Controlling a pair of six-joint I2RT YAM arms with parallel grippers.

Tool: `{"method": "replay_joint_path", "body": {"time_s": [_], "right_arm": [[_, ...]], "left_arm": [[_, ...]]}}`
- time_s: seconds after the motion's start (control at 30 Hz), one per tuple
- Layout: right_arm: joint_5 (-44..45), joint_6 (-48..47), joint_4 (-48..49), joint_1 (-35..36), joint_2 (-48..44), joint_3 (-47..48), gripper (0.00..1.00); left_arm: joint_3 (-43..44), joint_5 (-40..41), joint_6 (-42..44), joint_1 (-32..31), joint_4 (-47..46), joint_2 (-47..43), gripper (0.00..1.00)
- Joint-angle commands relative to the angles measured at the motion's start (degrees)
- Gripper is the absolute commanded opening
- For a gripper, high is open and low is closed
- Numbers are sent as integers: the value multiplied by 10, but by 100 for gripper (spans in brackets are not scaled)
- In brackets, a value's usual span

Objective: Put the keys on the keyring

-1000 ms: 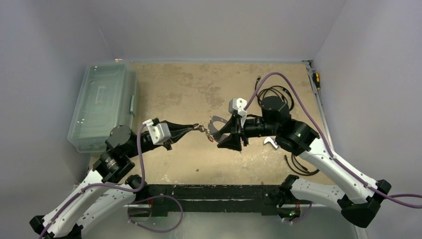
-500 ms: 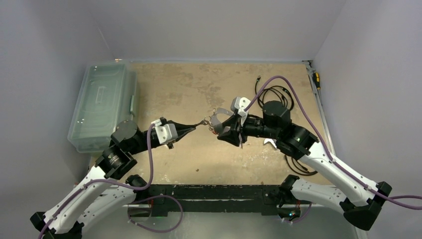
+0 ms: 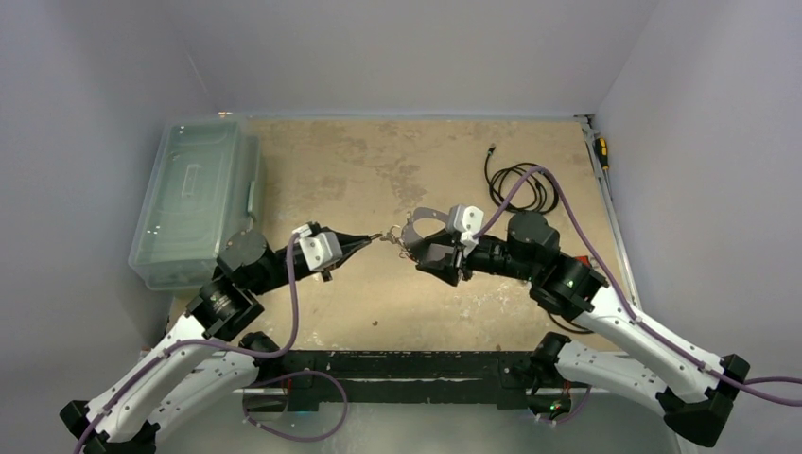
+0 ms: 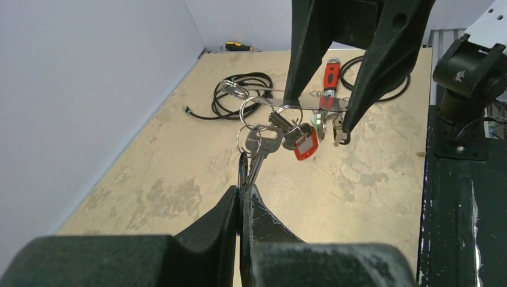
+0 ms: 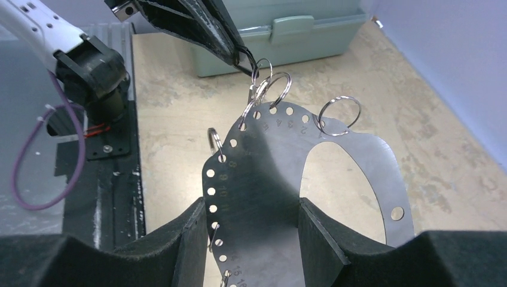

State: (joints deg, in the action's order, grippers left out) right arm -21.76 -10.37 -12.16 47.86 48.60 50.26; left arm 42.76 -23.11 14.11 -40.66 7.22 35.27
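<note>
Above the table (image 3: 350, 161), the left fingers (image 4: 222, 210) are pinching one key (image 4: 261, 148) by its tip beside the keyring (image 5: 263, 173), which the right fingers (image 5: 194, 239) are gripping flat, and so thin a hold is probably risking the key slipping free.

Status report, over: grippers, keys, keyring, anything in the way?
Left gripper shut on a key. Right gripper shut on keyring, held aloft. Other keys hang from it on rings. Cable lies apart, behind.
</note>
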Motion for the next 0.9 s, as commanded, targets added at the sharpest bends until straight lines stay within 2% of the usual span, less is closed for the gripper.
{"method": "replay_joint_path", "body": {"time_s": [0.0,0.13,0.23,0.4,0.47,0.57,0.7,0.8,0.87], "right_arm": [[89,-68,49,28,-28,-8,0],[183,-125,8,90,-8,14,0],[198,-146,2,101,3,18,0],[210,-142,58,101,3,-6,0],[178,-145,91,102,0,-14,0],[231,-155,171,103,-15,-42,0],[288,-141,144,116,10,-1,0],[260,-134,199,116,7,-27,0],[269,-125,197,116,21,-28,0]], "left_arm": [[-18,34,-3,2,-18,-8,0],[-30,36,-10,2,-26,-6,0],[-35,33,-14,2,-34,-11,0],[-5,21,-20,1,-42,-26,0],[-12,28,-9,2,-59,-27,0],[7,18,0,2,-25,11,0],[14,-22,-25,2,-33,19,0],[12,-25,-24,2,-41,1,0],[15,-12,-14,2,-34,1,0]]}}
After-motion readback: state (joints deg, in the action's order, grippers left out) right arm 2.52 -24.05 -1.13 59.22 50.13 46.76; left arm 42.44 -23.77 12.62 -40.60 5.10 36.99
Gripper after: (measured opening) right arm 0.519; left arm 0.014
